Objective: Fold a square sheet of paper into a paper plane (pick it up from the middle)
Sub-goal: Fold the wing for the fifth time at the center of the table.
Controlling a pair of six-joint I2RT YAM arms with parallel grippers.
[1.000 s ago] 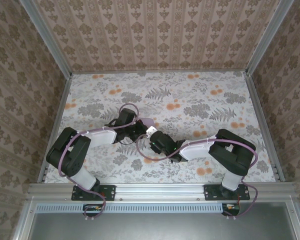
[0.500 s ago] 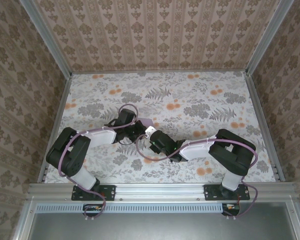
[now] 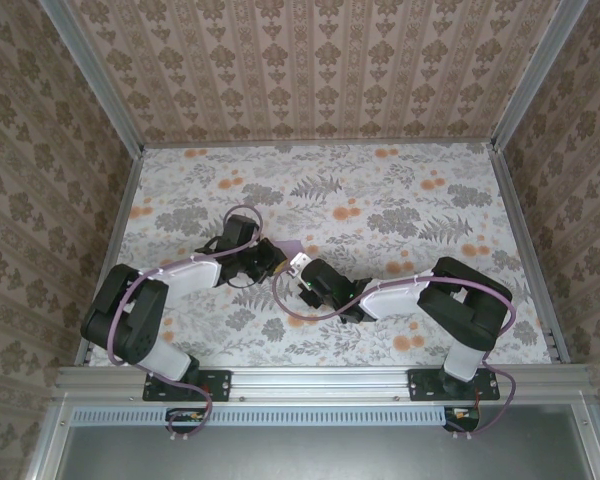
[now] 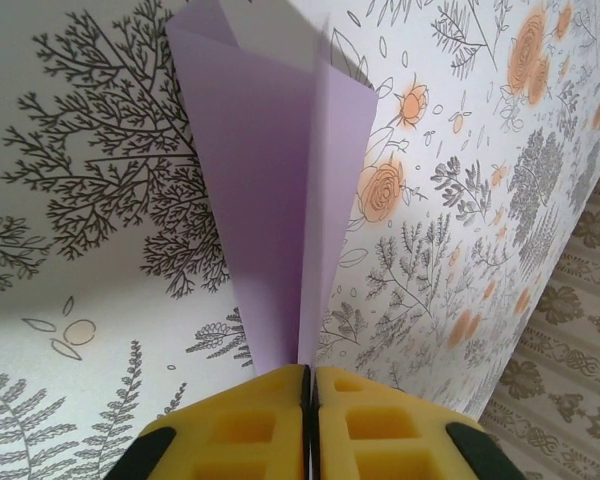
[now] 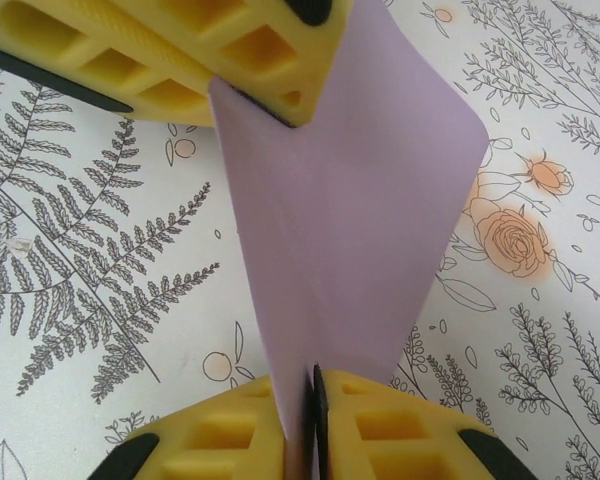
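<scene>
The lilac square sheet of paper [image 4: 280,180] is folded along a crease and hangs above the floral tablecloth between both grippers. My left gripper [image 4: 310,372] is shut on its narrow end, with the folded layers fanning away from the yellow pads. My right gripper [image 5: 310,385] is part open around the opposite edge of the paper [image 5: 350,220]. The left gripper's yellow fingers [image 5: 210,45] pinch the far corner at the top of the right wrist view. From above, the paper [image 3: 289,246] is a small patch between the left gripper [image 3: 273,256] and the right gripper [image 3: 298,268], mid-table.
The floral tablecloth [image 3: 380,200] covers the table. Patterned walls with aluminium rails [image 3: 315,143] close in the back and both sides. Purple cables loop off both wrists next to the paper.
The right gripper has narrowed around the paper. The left arm's elbow has swung left and toward the near edge, and its wrist has drawn slightly left with the paper.
</scene>
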